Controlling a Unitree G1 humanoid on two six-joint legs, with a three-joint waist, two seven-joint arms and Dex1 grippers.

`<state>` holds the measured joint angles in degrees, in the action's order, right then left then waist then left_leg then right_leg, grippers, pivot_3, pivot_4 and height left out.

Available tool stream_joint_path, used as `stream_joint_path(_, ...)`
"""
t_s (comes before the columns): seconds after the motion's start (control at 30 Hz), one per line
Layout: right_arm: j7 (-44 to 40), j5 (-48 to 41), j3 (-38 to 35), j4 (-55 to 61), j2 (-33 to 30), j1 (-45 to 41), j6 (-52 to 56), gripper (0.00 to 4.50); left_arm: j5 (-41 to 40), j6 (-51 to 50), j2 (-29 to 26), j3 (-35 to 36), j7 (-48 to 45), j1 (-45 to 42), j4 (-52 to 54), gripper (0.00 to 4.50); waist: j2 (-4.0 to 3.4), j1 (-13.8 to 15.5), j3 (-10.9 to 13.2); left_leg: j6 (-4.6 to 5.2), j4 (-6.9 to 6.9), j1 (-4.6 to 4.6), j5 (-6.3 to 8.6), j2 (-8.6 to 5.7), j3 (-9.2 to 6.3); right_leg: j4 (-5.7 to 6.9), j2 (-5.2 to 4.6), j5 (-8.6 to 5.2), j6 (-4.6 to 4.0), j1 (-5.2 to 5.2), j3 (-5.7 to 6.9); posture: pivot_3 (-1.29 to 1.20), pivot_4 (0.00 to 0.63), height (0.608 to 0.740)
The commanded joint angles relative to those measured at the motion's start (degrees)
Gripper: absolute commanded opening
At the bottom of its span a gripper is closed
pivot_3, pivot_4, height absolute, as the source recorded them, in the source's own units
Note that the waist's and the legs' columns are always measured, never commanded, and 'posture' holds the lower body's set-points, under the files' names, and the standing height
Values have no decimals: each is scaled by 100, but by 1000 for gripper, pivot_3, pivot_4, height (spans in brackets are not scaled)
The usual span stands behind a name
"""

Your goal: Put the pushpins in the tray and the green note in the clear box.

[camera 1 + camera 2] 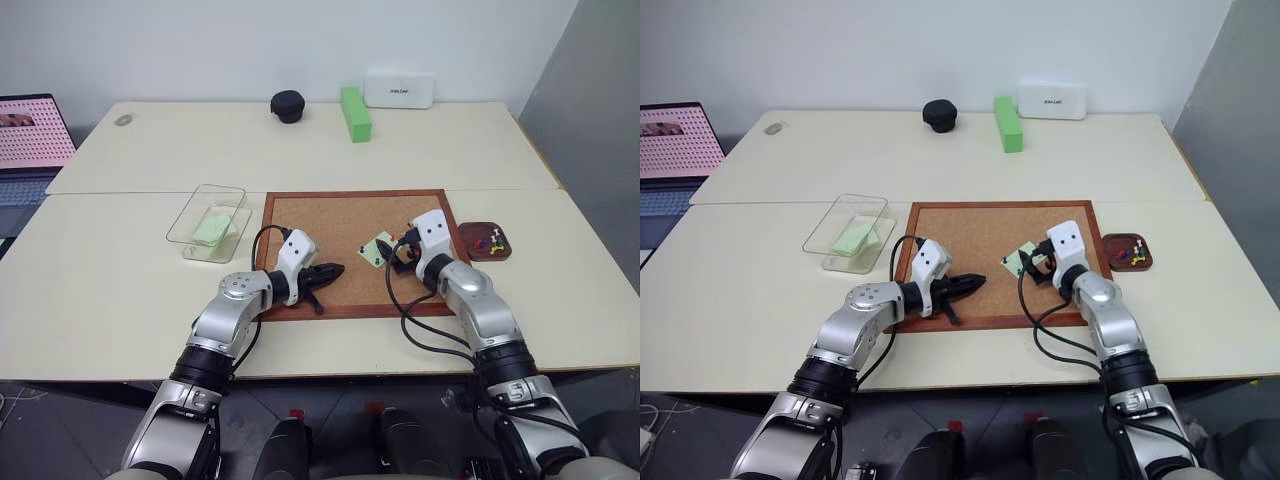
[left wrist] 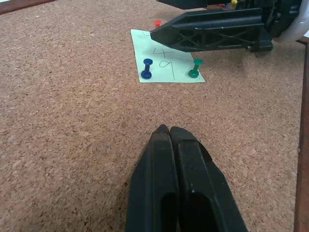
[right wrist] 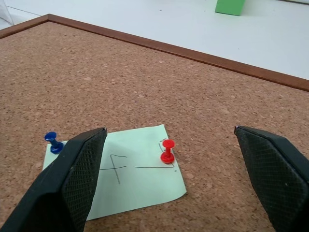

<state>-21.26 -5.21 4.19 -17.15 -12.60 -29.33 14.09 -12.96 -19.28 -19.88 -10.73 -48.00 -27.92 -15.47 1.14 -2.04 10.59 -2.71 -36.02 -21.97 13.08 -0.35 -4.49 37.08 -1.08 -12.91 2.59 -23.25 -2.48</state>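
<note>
Right gripper (image 3: 169,179) spread wide, straddling red pin (image 3: 167,150) on note (image 3: 130,179); left gripper (image 2: 170,131) clenched, empty. Risk: off-centre closing knocks pin sideways, tearing note.

We see a pale-green note (image 3: 126,175) with dark pen strokes, pinned by red (image 3: 167,151), blue (image 2: 146,69) and green (image 2: 195,68) pushpins on speckled brown corkboard (image 1: 330,225). The tray (image 1: 487,241) is reddish-brown, the table (image 1: 120,290) cream, and both tools' fingers (image 2: 181,183) black.
</note>
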Motion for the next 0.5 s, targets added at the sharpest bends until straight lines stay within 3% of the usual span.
stream_joint_path(0.03, -55, 2, -62, -112, 39, -191, -179, 4500, 188, -107, 5, -150, -23, 124, -191, 54, -2, -2, -1, 0, 0, 0, 0, 0, 0, 0, 0, 0, 0, 0, -1, 0, 150, 740)
stream_joint_path(0.17, -80, 13, -55, -397, 74, -275, -289, 4081, 231, -83, 18, -170, -16, 58, -181, 0, -2, -2, -1, 0, -1, 0, 0, 0, 1, 1, 0, 0, 0, 0, -1, 0, 150, 740)
stream_joint_path(0.5, -175, -22, -116, -826, 96, -494, -480, 2087, 254, -149, 0, -155, -34, -17, -159, 0, -2, -2, -1, 0, -2, 0, 0, -1, 0, 3, 0, 1, 2, 1, -1, 0, 150, 740)
